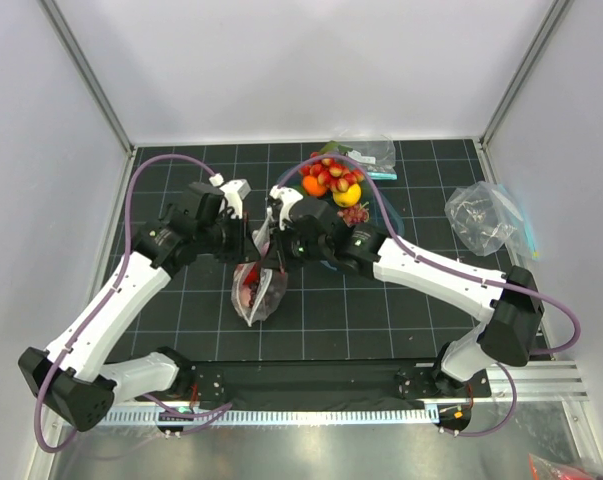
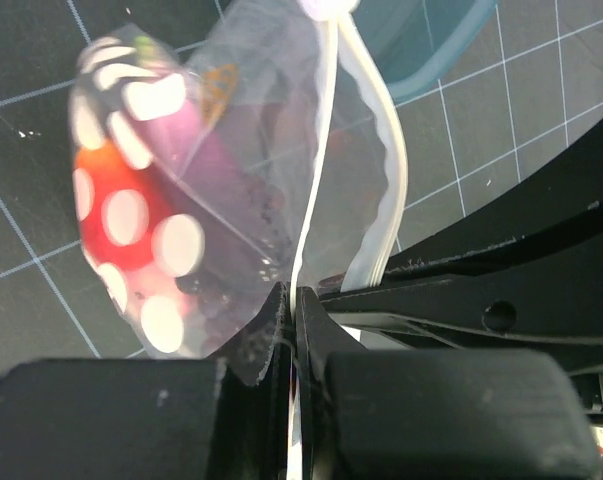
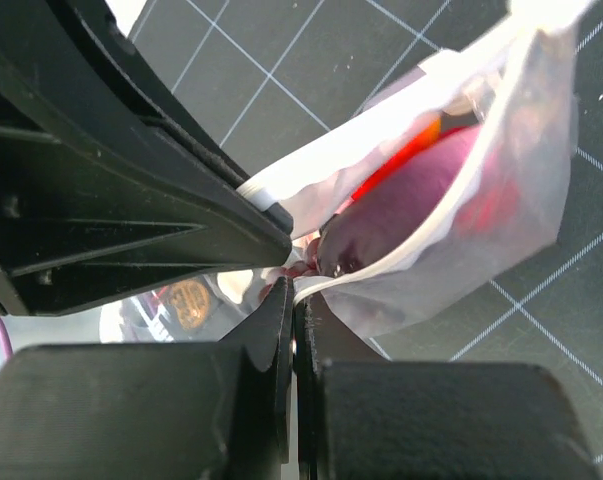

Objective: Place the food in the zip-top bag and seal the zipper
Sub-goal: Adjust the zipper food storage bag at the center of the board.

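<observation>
Over the black grid mat [image 1: 381, 310], our left gripper [image 2: 293, 300] and right gripper [image 3: 293, 292] squeeze shut on the clear white-dotted bag [image 1: 261, 295].

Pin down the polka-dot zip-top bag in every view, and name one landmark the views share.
Top external: zip-top bag at mid-picture, slightly left of centre.
Left wrist: the bag fills the upper left and middle, white dots facing the camera.
Right wrist: the bag sits upper right, purple and red food showing through.
Shared landmark: the black gridded mat behind it in all three.
</observation>
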Motion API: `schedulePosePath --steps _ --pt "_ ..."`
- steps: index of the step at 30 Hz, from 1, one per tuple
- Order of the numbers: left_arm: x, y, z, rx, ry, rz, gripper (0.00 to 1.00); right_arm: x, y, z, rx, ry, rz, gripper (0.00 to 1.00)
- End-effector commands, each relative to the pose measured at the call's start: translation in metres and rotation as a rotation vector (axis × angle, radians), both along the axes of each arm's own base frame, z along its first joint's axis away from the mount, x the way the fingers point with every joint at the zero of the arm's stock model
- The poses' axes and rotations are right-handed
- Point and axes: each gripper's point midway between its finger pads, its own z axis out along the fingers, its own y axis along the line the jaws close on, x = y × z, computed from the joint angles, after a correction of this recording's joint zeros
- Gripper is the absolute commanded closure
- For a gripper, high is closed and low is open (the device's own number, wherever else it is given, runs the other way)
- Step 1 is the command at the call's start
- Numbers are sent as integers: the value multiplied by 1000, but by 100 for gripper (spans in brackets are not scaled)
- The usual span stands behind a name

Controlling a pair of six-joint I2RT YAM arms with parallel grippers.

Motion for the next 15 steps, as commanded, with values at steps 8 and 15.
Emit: schedulePosePath --steps 8,15 --pt "-1 -5 23 -53 -62 -33 96 1 8 56 161 -77 0 99" --pt "-5 -10 32 -94 -60 -43 96 -5 1 73 211 -102 5 99"
